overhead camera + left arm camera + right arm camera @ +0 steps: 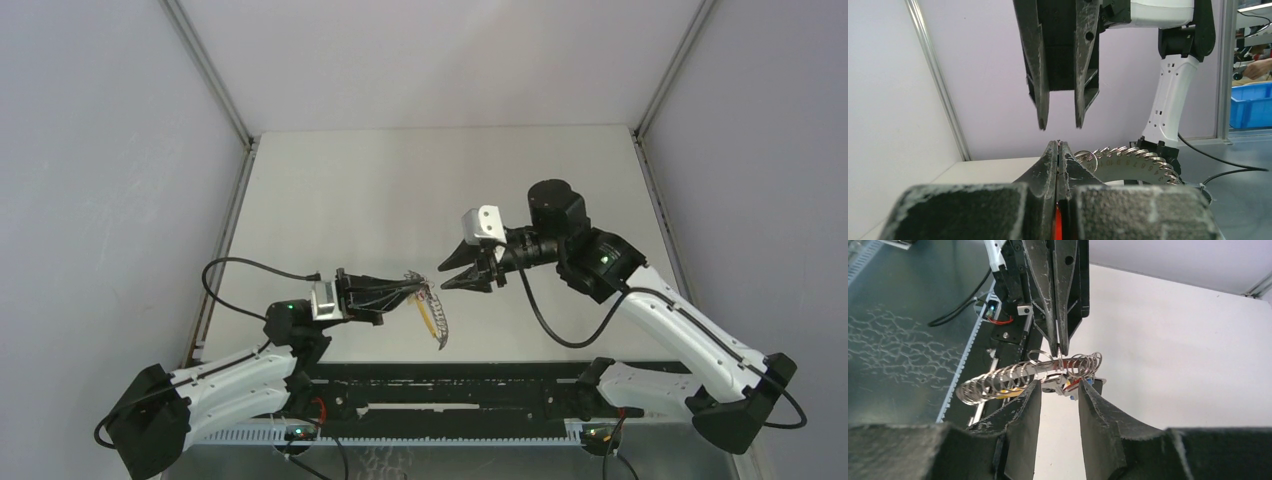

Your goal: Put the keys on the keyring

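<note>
The keyring (1013, 376) is a curved metal strip strung with several wire rings, hanging in the air over the table. My left gripper (1058, 347) is shut on it near one end, and the strip (436, 318) droops toward the near edge. Small keys (1070, 385) with red, blue and yellow bits hang under the strip by the grip. My right gripper (1057, 387) stands open just short of the keys, nothing between its fingers. In the left wrist view the shut left gripper (1058, 145) points at the right gripper (1059, 125), with the numbered strip (1135, 161) to the right.
The white table (400, 190) is walled by grey panels on three sides. A black rail (450, 385) runs along the near edge between the arm bases. A black cable (560, 330) loops below the right arm. A blue bin (1250, 102) stands outside the cell.
</note>
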You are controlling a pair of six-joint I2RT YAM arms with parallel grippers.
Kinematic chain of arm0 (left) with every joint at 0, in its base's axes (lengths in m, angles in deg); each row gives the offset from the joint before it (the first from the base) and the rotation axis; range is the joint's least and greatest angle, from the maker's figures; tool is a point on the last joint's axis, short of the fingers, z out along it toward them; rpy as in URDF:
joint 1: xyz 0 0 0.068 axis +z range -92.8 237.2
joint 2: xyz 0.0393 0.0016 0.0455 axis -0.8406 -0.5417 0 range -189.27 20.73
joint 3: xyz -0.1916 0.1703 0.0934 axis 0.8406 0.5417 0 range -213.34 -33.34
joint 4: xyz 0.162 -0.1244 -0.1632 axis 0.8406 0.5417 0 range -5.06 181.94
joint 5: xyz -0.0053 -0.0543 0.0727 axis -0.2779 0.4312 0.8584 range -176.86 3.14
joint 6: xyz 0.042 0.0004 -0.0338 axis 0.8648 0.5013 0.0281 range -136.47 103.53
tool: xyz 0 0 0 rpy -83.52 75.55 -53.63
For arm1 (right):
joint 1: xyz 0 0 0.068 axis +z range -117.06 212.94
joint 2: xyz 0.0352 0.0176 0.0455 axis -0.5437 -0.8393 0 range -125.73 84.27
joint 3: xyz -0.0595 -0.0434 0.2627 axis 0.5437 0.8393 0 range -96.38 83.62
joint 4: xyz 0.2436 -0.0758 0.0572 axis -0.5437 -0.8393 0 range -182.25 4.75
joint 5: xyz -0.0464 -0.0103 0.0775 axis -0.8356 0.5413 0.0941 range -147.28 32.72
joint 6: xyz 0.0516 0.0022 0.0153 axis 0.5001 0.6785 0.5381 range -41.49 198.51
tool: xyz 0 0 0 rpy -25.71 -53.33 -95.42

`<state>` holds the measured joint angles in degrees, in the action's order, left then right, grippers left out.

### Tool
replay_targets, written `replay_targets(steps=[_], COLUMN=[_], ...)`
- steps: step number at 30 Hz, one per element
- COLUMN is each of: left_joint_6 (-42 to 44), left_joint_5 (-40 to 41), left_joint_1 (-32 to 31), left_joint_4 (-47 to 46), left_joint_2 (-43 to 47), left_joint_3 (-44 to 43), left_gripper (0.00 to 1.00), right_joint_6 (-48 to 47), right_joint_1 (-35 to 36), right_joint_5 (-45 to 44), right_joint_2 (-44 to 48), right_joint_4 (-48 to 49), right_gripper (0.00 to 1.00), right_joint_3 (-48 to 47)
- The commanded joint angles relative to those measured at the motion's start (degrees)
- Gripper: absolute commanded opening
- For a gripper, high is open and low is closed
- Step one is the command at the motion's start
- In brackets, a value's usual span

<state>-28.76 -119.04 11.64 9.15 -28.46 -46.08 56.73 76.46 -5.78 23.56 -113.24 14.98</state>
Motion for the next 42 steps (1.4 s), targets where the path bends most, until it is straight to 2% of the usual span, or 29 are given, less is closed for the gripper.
replay_targets(steps=[1,11,19,23,26,28,30,36,39,42], left_joint_6=[-1.39,-1.76,-1.86,-1.85,-1.89,-2.01,-1.67,3.8,6.81,8.14], left_joint_5=[-0.94,-1.65,-1.47,-1.42,-1.12,-0.66,-0.51,1.95,2.69,2.82], left_joint_1=[0.12,0.12,0.1,0.12,0.06,0.12,0.08,0.38,0.43,0.4], left_joint_4=[-4.55,-4.55,-4.59,-4.6,-4.46,-4.46,-2.37,14.89,23.78,28.4], left_joint_2=[0.55,0.79,0.91,0.77,0.44,-0.07,0.02,5.03,7.58,8.79], left_joint_3=[-0.95,-1.32,-1.29,-1.29,-1.24,-1.09,-1.19,-1.59,-2.54,-3.9], left_gripper=[0.0,0.01,0.0,0.0,0.0,0.0,0.03,0.26,0.32,0.36], right_joint_6=[-6.6,-8.09,-7.89,-7.93,-7.57,-7.09,-8.01,-10.61,-11.16,-10.97], right_joint_1=[1.35,3.9,4.64,4.64,4.54,4.47,4.37,5.24,6.74,9.88], right_joint_5=[-1.32,-0.22,0.17,0.09,-0.88,-2.9,-4.41,-15.52,-21.14,-29.12], right_joint_2=[-1.71,-4.33,-5.15,-4.92,-4.48,-4.46,-4.84,-7.01,-10.43,-14.73], right_joint_4=[2.53,3.25,3.21,2.95,2.74,1.4,-2.36,-19.82,-28.38,-36.72], right_gripper=[0.33,0.31,0.24,0.16,0.01,0.0,0.0,0.0,0.0,0.0], right_joint_3=[0.41,0.43,0.42,0.41,0.27,-0.65,-1.72,-10.92,-15.82,-21.82])
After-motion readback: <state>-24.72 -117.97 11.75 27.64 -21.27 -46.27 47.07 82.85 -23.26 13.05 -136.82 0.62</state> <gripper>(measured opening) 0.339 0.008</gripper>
